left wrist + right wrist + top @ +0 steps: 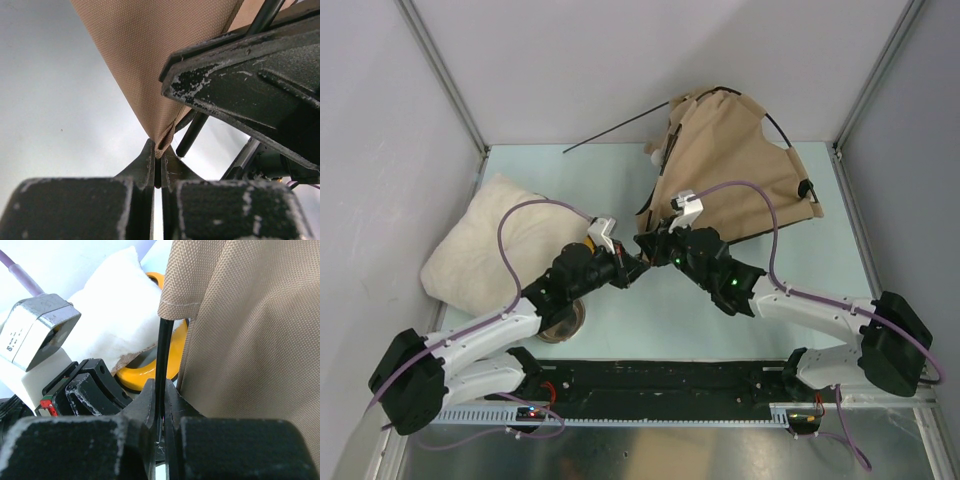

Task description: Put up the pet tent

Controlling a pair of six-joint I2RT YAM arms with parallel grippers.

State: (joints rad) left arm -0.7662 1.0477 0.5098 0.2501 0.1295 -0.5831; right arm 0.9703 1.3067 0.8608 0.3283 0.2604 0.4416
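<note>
- A cream fluffy pillow [480,250] lies at the left of the table, against the side wall.
- A yellow bowl holder [150,374] sits just beside the pillow (mostly hidden from above).
- The table [610,180] is pale green.

Blocked far right by the pet tent [740,165], left by the pillow [485,245], a black pole [610,135] slanting over the far-left corner. Crowded at centre, left gripper [633,266] and right gripper [648,248] tip to tip. Passable over bare table [660,320] ahead of the arm bases
</note>
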